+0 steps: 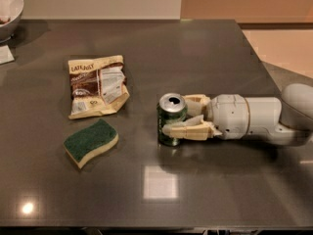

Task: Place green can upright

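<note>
A crumpled snack packet (pixel 97 86) is lying left on the dark counter (pixel 205 53), a green-and-yellow sponge (pixel 91 142) below it. Right of centre the green can (pixel 170 122) is standing upright (opening on top), the gripper (pixel 178 114) reaching in from the right, jaws opening around it.

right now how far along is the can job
Done: the green can stands upright on the table, silver top up. In hand: the gripper, reaching in from the view's right, opens around the can. Left: pull back.
</note>
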You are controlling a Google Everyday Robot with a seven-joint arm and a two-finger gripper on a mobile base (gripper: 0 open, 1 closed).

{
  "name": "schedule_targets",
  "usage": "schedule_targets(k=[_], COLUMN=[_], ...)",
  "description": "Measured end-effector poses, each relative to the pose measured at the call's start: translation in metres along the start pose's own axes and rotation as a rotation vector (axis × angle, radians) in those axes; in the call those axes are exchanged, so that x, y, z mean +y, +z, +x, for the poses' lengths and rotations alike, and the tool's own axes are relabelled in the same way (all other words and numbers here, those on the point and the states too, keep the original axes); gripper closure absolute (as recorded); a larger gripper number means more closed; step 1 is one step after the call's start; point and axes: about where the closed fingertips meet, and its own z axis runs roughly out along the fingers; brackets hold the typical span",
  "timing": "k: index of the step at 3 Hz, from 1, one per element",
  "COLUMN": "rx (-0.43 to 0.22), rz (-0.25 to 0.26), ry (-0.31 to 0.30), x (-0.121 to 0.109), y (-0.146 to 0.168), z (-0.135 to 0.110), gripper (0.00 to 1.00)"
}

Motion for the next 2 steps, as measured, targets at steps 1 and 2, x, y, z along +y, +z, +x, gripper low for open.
schedule_targets(k=[1, 2], rx=[0.0, 0.0], rz=[-0.004, -0.004], ry=[-0.002, -0.002], x=[0.0007, 0.0007], y=[0.002, 0.002], z=[-0.001, -0.0011], gripper=[0.0, 0.0])
